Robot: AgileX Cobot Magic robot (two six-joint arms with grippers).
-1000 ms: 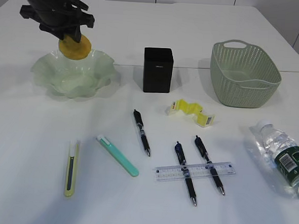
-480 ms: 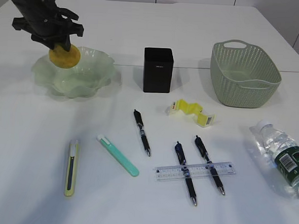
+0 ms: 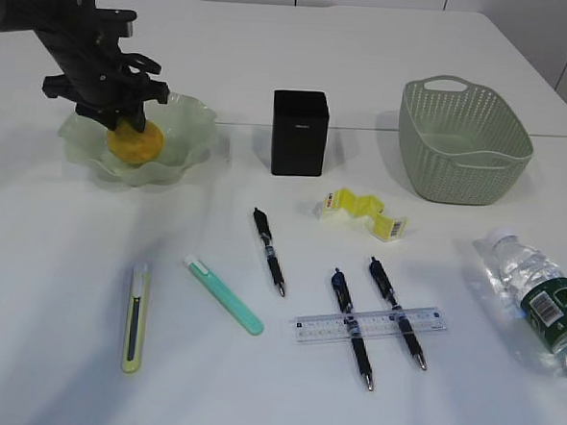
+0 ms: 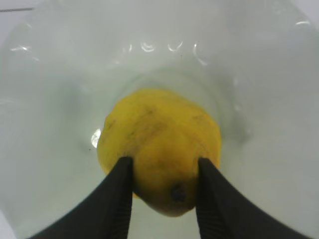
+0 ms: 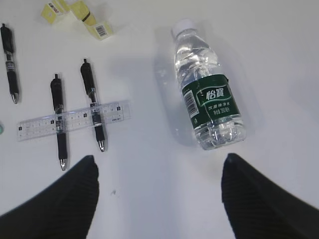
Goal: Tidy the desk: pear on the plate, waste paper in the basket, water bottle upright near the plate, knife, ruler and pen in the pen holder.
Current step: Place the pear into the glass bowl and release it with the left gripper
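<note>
The pear (image 4: 159, 147) sits low in the plate (image 3: 187, 130), pinched at its near end between the left gripper's (image 4: 162, 172) two fingers. The right gripper (image 5: 157, 184) hangs wide apart, holding nothing, above the table near the lying bottle (image 5: 207, 102).

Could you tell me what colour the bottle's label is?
Dark green with white lettering on the bottle; clearest in the right wrist view.

A white table (image 3: 53, 353) bears every item in sight.

Matte black arm (image 3: 55, 11), angular left pincer (image 3: 112, 101) with tapered, faintly ribbed fingers (image 4: 112, 199), seemingly rubber-padded.
</note>
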